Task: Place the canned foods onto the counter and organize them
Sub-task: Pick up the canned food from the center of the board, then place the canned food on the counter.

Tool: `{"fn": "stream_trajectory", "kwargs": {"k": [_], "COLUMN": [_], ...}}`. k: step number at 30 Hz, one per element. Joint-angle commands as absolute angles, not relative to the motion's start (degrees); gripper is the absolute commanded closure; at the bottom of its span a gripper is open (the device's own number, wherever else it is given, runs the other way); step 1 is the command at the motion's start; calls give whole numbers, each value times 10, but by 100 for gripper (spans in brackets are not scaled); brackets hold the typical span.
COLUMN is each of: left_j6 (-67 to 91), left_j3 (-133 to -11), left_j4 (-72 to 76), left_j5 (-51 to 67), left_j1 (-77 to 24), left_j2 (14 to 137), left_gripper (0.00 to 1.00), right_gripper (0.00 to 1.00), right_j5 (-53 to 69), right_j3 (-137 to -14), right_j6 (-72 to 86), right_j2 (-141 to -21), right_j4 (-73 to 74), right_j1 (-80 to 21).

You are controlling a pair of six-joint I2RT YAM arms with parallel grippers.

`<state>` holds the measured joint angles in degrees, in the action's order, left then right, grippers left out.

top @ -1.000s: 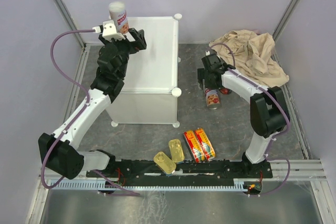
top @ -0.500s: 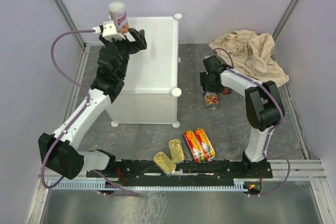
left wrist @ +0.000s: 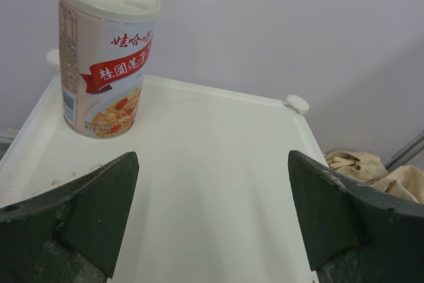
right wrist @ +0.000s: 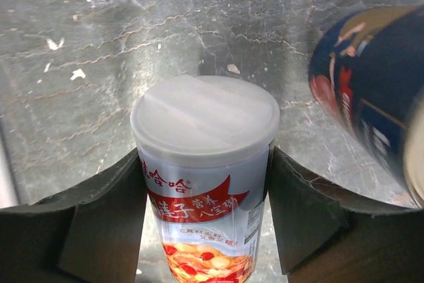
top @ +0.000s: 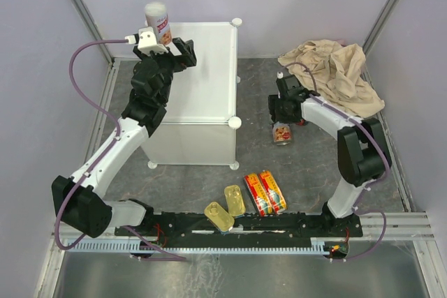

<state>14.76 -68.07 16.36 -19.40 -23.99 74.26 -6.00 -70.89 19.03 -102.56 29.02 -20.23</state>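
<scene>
One white-and-red can (top: pixel 157 22) (left wrist: pixel 106 57) stands upright at the back left corner of the white counter (top: pixel 206 75) (left wrist: pixel 218 137). My left gripper (top: pixel 176 54) (left wrist: pixel 212 160) hovers open over the counter top, short of that can, with nothing between its fingers. My right gripper (top: pixel 283 115) (right wrist: pixel 207 170) is shut on a second white-and-red can (top: pixel 282 133) (right wrist: pixel 205 130) above the grey floor. A dark can with a red label (right wrist: pixel 371 84) lies just right of it. Two red-yellow flat tins (top: pixel 264 192) and two gold tins (top: pixel 227 207) lie near the front.
A beige cloth (top: pixel 335 71) (left wrist: pixel 371 167) is heaped at the back right, behind my right arm. Round white knobs (top: pixel 236 122) mark the counter's corners. Grey walls close in the cell on three sides.
My right gripper's fingers have closed on the white-and-red can on the floor, and the can still stands upright. The left arm has not moved.
</scene>
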Motion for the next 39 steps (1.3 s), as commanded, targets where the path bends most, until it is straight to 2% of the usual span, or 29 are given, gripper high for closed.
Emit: {"fn": "stream_trajectory", "kwargs": {"k": [1,5,13,20,39], "left_j6": [170,173,176,178,184], "left_j3": [-678,-676,-677,-679,-688], "left_j4": [185,184,181,171,141], "left_j5": [-194,-192,-192,-191,-170], "left_j1": [-243,-245,-251,-252,-253], "left_j2": [733,732,728,724,704], "left_gripper": [1,1,1,1,1], "right_gripper": [85,90,91,93,97], "right_j5": [-58,-56,-56,-61,-127], "right_j3": [-698,-683,-668,-728,-917], "right_j6": [192,196,196,177,104], "right_j2": [-915,-866,-769,-704,-697], "right_j4": [225,211,196,216,243], "right_j1": [-202,-203,-212,-246,-384]}}
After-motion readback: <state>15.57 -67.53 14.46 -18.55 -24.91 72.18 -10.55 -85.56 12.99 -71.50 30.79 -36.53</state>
